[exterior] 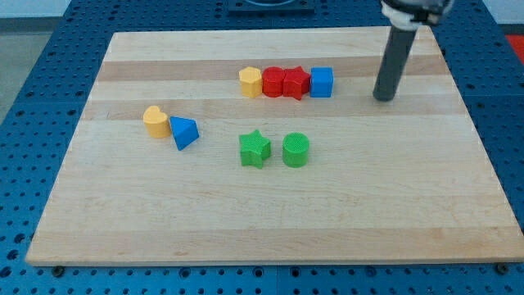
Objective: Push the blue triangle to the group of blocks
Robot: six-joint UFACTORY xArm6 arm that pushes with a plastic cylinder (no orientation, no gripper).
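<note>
The blue triangle [184,132] lies at the view's left of the wooden board [270,221], touching a yellow heart-shaped block [155,121] on its left. A row of touching blocks sits near the view's top: a yellow hexagon [250,82], a red block [273,82], a red star [295,82] and a blue cube [322,82]. My tip [383,97] rests on the board to the right of the blue cube, far from the blue triangle.
A green star [255,149] and a green cylinder [295,151] stand side by side near the board's middle, right of the blue triangle. The board lies on a blue perforated table [33,49].
</note>
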